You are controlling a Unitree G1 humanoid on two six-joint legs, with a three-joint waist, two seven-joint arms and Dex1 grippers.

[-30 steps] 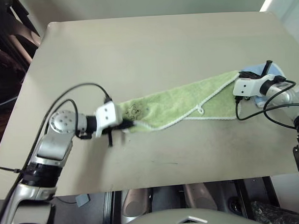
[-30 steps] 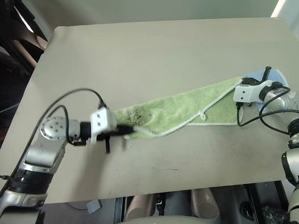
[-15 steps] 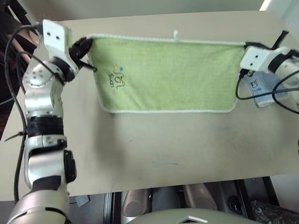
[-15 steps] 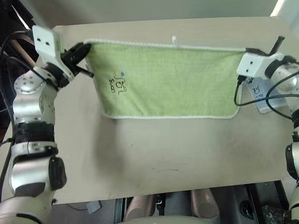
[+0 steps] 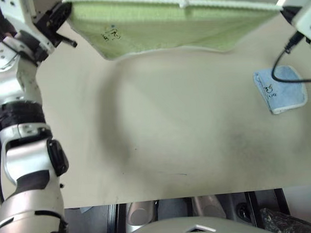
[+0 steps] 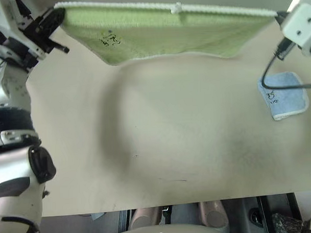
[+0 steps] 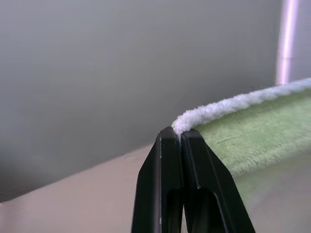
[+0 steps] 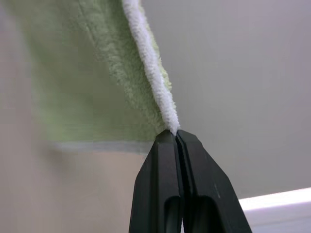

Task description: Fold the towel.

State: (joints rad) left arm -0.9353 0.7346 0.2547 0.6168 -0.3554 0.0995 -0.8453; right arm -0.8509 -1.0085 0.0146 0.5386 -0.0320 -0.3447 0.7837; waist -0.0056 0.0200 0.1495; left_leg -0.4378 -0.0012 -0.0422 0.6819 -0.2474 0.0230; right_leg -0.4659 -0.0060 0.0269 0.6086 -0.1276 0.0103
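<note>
You have the light green terry cloth towel with white stitched edging [image 5: 168, 29] lifted clear of the beige tabletop [image 5: 166, 126] and stretched out flat between your two arms, its top edge pulled taut and running nearly straight across the far side of the head view. Your left gripper [image 7: 181, 138] is clamped on the towel's left top corner: in the left wrist view the two black fingers [image 7: 160, 189] are pressed together with the white edging pinched at their tips. Your right gripper [image 8: 174, 136] is likewise pinched tight on the opposite top corner, the white stitched border running straight into the closed fingertips in the right wrist view. The towel hangs down from that held edge, and its lower hem sags in a shallow curve with the middle drooping slightly less than the ends; it casts a soft shadow on the tabletop beneath. A small dark embroidered mark [image 5: 112, 35] sits near the towel's left end, close to your left gripper. A short white hanging loop [image 5: 183, 2] shows at about the middle of the top edge. On the right side of the tabletop, well apart from the hanging towel, lies a smaller light blue folded towel with white edging [image 5: 280, 88], flat on the surface, with a black cable [image 5: 279, 66] from your right arm crossing above it.
</note>
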